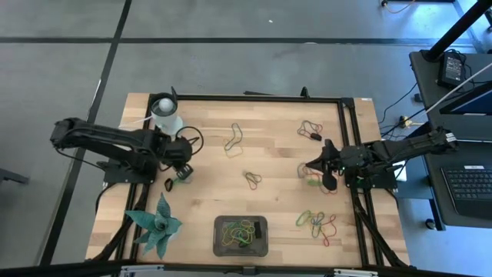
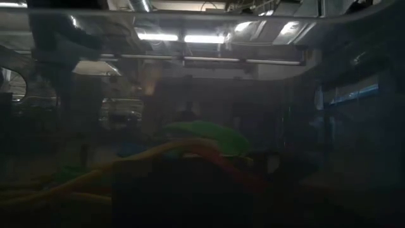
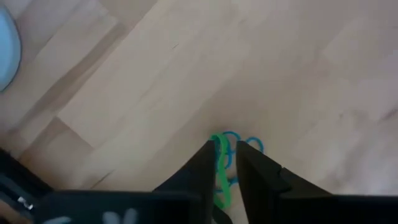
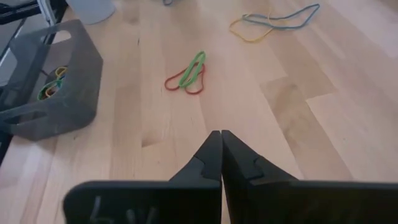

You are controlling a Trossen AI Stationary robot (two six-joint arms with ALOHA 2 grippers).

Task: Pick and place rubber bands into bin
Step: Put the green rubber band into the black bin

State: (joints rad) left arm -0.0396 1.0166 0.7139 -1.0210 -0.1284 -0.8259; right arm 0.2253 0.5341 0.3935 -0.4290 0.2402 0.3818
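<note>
The dark grey bin [image 1: 241, 235] sits near the table's near edge with several coloured rubber bands in it; it also shows in the right wrist view [image 4: 59, 81]. Loose rubber bands lie in small bunches on the wood [image 1: 233, 138] [image 1: 252, 179] [image 1: 310, 129] [image 1: 317, 223]. My left gripper [image 1: 181, 175] [image 3: 225, 150] is low over the table's left part, slightly open above a green band. My right gripper [image 1: 309, 165] [image 4: 221, 134] is shut and holds nothing, right of centre, pointing toward a red and green bunch [image 4: 188, 74]. In the low view, blurred yellow and green bands [image 2: 190, 142] fill the foreground. My left gripper holds nothing; the green rubber band [image 3: 219, 167] lies on the table below its two fingers, the strand running along the gap. The fingers slant down onto the table from above. Blue loops [image 3: 244, 144] lie on the wood below the fingertips too.
A white round cup [image 1: 165, 113] stands near the far left corner, close behind my left arm. A teal spiky plant-like thing [image 1: 157, 225] sits at the near left corner. A black frame rail [image 1: 350, 131] borders the table's far and right sides. Bare wood lies between the bunches.
</note>
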